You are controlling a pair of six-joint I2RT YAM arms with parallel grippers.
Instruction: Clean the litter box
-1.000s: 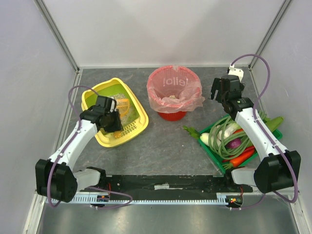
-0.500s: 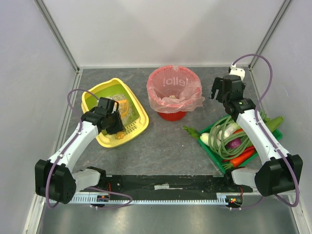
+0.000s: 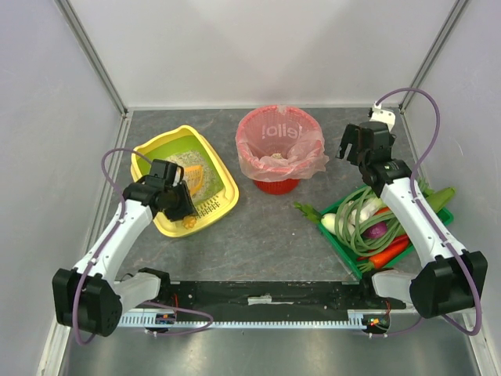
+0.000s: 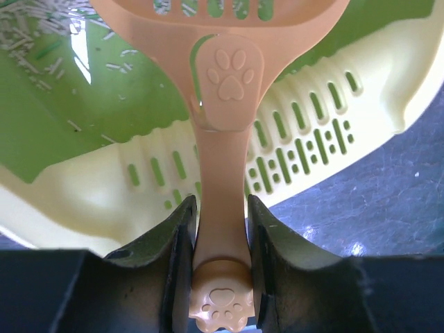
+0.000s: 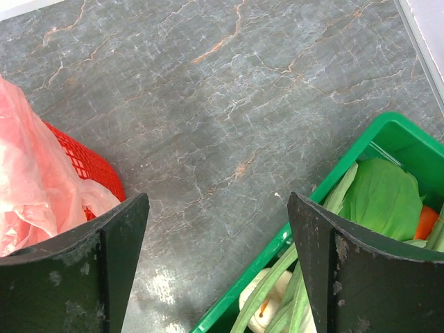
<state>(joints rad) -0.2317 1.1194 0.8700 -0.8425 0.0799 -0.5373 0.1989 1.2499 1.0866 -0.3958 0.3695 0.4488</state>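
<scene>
The yellow litter box [image 3: 227, 186] with green inner walls sits at the left; pale litter [image 3: 186, 160] lies in its far part. My left gripper [image 3: 178, 205] is over the box's near slotted rim [image 4: 312, 146], shut on the handle of an orange slotted scoop [image 4: 223, 166]. The scoop's head [image 3: 196, 177] reaches into the box over the litter [image 4: 41, 28]. The fingers [image 4: 179, 243] press both sides of the handle. My right gripper [image 3: 356, 149] is open and empty [image 5: 218, 236], above bare table between the bin and the vegetable tray.
A round red bin [image 3: 279, 149] with a pink bag stands at the back centre and also shows in the right wrist view [image 5: 41, 187]. A green tray of vegetables [image 3: 351, 254] lies at the right, its rim [image 5: 326, 201] below my right gripper. Walls enclose the table.
My left gripper has drawn slightly toward the near side with the scoop, so the scoop head sits a little nearer in the box. The right arm has barely moved.
</scene>
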